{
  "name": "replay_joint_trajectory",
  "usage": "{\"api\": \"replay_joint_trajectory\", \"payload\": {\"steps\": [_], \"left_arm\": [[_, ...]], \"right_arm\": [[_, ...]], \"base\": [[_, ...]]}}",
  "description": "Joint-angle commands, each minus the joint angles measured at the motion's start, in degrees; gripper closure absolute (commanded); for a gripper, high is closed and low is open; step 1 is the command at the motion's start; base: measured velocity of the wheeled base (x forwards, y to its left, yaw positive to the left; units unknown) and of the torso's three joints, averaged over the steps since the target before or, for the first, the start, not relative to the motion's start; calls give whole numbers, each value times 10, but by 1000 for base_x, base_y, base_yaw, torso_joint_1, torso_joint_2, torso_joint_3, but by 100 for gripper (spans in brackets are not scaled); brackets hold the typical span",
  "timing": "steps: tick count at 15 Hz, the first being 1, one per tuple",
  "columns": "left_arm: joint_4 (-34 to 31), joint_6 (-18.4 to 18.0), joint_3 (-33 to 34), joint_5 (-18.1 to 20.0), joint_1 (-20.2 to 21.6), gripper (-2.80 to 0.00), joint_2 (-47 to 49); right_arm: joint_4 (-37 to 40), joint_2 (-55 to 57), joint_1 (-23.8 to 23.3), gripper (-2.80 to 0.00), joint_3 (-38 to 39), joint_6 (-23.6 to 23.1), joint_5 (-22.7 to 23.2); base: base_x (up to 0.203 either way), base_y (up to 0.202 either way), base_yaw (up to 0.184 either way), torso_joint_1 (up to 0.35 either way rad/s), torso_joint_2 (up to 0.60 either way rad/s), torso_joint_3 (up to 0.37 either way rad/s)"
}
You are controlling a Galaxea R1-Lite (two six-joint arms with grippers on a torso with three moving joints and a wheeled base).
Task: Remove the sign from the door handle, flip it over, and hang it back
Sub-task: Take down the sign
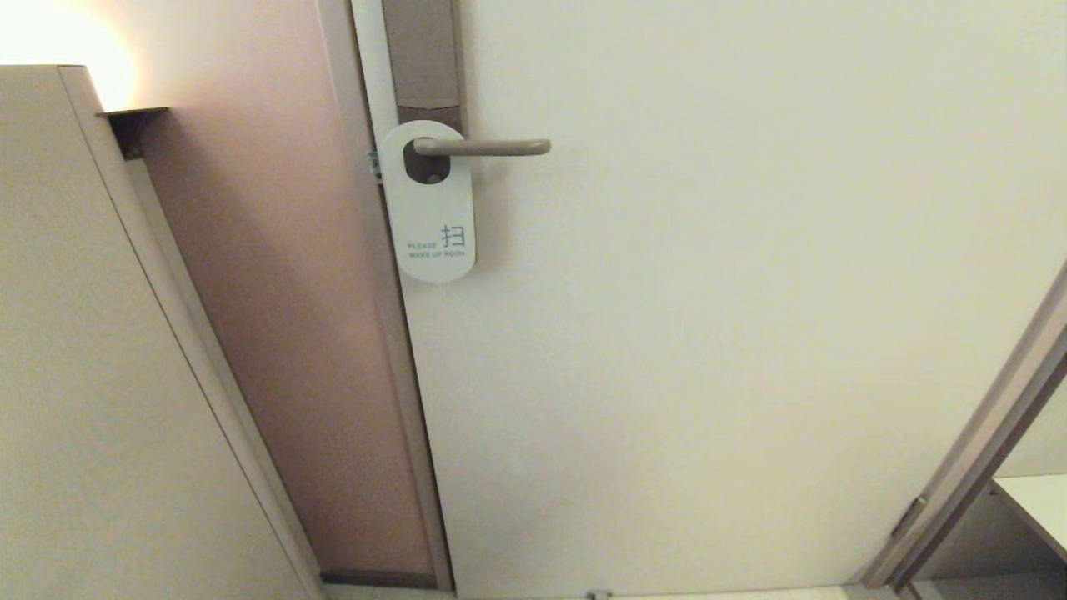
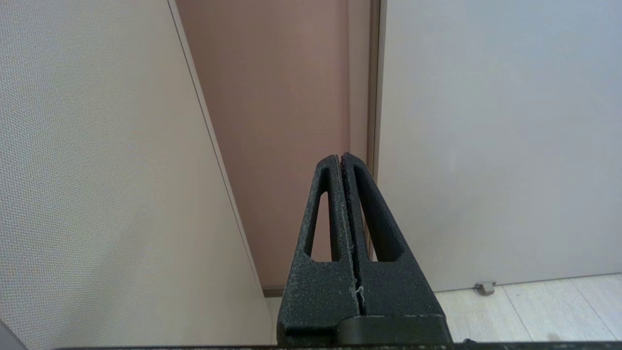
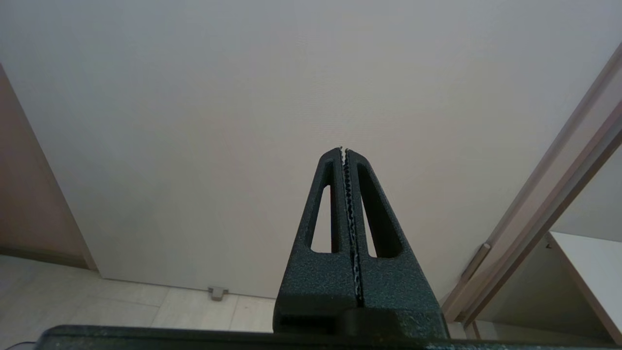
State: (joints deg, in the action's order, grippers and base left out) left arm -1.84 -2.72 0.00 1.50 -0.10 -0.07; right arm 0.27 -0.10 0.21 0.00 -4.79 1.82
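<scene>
Door ahead — both end effectors closed, apparently empty.

Left tool closed, facing door

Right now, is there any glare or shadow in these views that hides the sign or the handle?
Head view: strong lamp glare in the upper-left corner, away from the sign; the door handle is evenly lit, the sign's small teal print faint but legible. Left wrist view: no glare, the shut left hand sharp. Right wrist view: flat light, the shut right hand sharp.
</scene>
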Motion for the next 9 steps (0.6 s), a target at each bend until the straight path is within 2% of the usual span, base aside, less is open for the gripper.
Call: {"api": "replay_joint_trajectory", "payload": {"steps": [1, 9], "left_arm": [[0, 0, 0, 0, 0, 0, 1], [0, 0, 0, 0, 0, 0, 1]], "right_arm": [[0, 1, 0, 0, 0, 0, 0], [0, 1, 0, 0, 0, 0, 0]], "base": [[0, 0, 0, 0, 0, 0], [0, 0, 0, 0, 0, 0]]}}
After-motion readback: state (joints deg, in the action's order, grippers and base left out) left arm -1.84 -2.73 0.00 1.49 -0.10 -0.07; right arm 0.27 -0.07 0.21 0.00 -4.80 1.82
